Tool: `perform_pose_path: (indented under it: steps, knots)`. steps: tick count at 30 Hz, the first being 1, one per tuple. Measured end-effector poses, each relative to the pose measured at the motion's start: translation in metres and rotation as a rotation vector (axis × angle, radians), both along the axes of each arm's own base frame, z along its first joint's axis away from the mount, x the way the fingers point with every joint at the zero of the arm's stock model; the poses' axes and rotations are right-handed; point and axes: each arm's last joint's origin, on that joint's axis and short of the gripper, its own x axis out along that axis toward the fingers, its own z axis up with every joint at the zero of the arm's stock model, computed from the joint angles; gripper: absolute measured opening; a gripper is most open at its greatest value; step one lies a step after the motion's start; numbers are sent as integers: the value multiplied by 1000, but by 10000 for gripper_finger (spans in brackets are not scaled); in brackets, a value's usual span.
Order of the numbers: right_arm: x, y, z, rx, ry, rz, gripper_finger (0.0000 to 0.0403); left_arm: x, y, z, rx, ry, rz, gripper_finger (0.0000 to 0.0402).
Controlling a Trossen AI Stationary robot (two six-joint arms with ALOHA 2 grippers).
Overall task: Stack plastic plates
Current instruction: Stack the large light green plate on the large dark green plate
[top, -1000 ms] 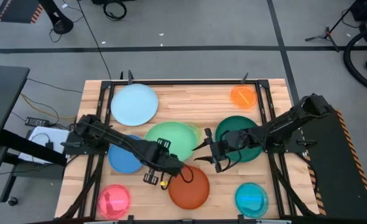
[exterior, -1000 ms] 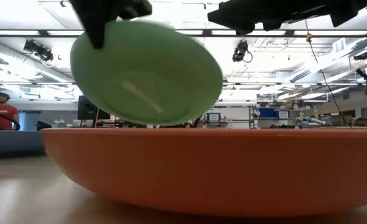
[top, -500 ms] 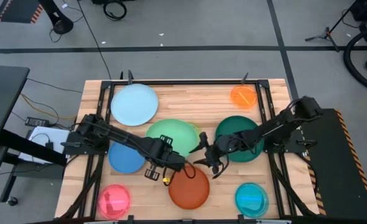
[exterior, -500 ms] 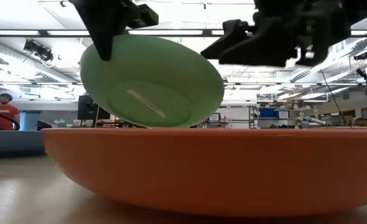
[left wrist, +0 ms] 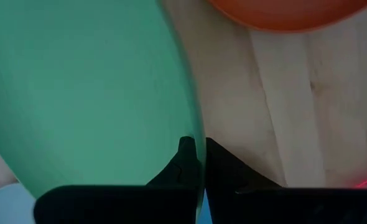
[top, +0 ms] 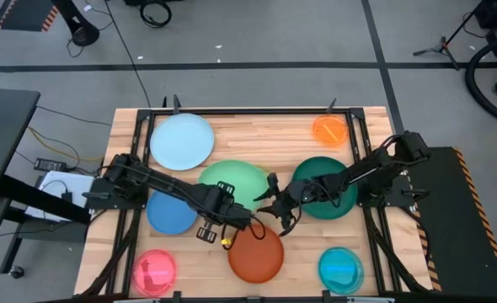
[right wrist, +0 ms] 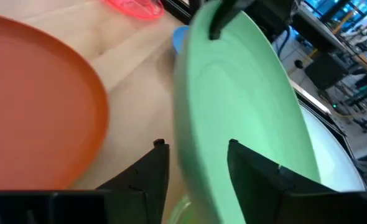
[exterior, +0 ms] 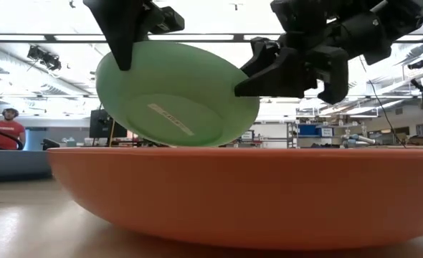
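Note:
My left gripper [top: 221, 215] is shut on the light green plate [top: 232, 185], which is lifted and tilted above the table's middle. My right gripper [top: 273, 199] is open at the plate's right side, one finger [right wrist: 160, 163] on each side of its rim [right wrist: 185, 118]. The red-orange plate [top: 255, 252] lies flat on the table just near of both grippers. On the table around them lie the light blue [top: 182, 140], blue [top: 168, 212] and dark green [top: 324, 187] plates and the small orange [top: 330, 130], pink [top: 154, 271] and cyan [top: 341, 268] plates. A lime edge [right wrist: 185, 210] shows below the green plate. My left gripper pinches the light green plate's near-left rim [left wrist: 196, 134] between its two fingers, one on each face. It comes from above, pointing down [exterior: 125, 32]. The plate is lifted clear and hangs tilted below the fingers. My right gripper: whether its open fingers touch the rim, I cannot tell.
Black frame rails [top: 368, 168] run along the table's left and right sides. Bare wood [top: 265, 135] lies toward the far edge between the light blue and orange plates. A person [exterior: 7, 129] stands far off in the room behind.
My right gripper has come down beside the light green plate to its right rim, staying open. My left gripper has shifted slightly toward the far edge with the plate still lifted and tilted.

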Motion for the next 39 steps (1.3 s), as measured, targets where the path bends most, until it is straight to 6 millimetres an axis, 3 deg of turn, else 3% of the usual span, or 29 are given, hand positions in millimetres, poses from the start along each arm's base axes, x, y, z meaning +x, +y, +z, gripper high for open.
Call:
perform_pose_path:
  steps: [13,26,32,39]
  knots:
    - [-2,-4,-7,-27,74,12,20,5,1,1,59,-83,58,28]
    - [-2,-6,-6,-55,86,-87,16,3,4,11,55,-165,262,163]
    - [3,-7,3,-219,320,-275,16,-33,11,46,25,-142,385,224]
    - [-1,8,48,-358,548,-435,16,-91,36,106,83,-349,602,243]
